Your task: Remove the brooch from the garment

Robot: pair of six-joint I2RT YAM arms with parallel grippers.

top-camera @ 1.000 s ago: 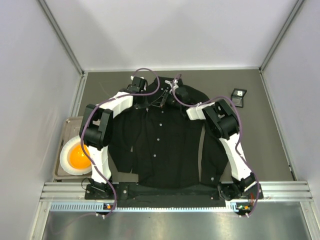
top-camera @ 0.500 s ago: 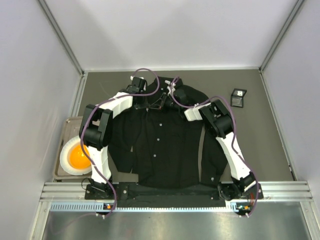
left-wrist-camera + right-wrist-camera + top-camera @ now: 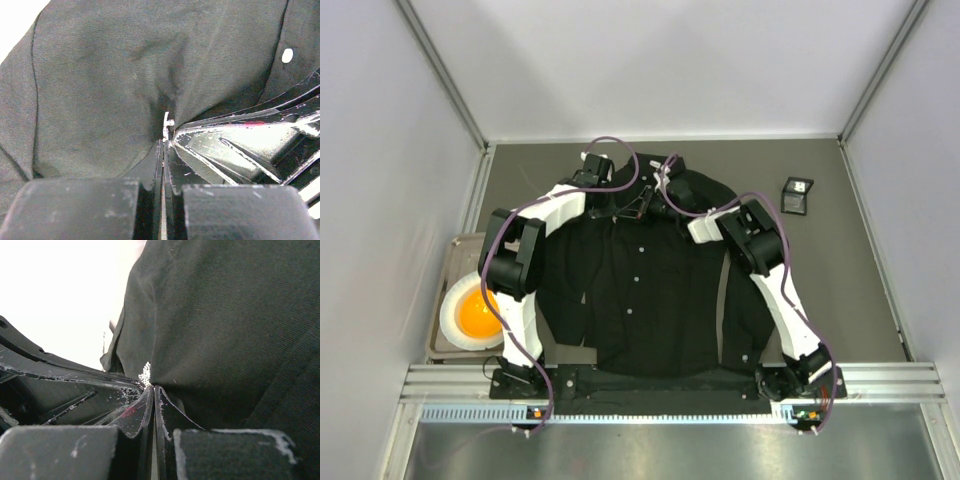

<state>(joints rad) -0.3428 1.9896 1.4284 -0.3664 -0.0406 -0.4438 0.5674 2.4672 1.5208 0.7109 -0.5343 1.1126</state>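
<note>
The black garment point(image 3: 650, 290) lies flat on the table, collar at the far side. Both grippers meet tip to tip just below the collar. My left gripper point(image 3: 613, 216) reaches in from the left and is shut on the tiny white brooch point(image 3: 166, 125), which shows edge-on at its fingertips with the cloth tented towards it. My right gripper point(image 3: 655, 200) reaches in from the right and is shut on a fold of the garment point(image 3: 225, 330) right beside the glittering brooch point(image 3: 145, 374). The right fingers point(image 3: 240, 145) show in the left wrist view. The left fingers point(image 3: 75, 395) show in the right wrist view.
A small black square box point(image 3: 797, 193) lies on the table at the far right. A metal tray point(image 3: 456, 250) holding a white bowl with an orange inside point(image 3: 475, 315) stands on the table at its left edge. White walls close in on the left, back and right.
My right arm has moved a little, its gripper staying close against the left gripper at the collar. The left arm and the garment have stayed put.
</note>
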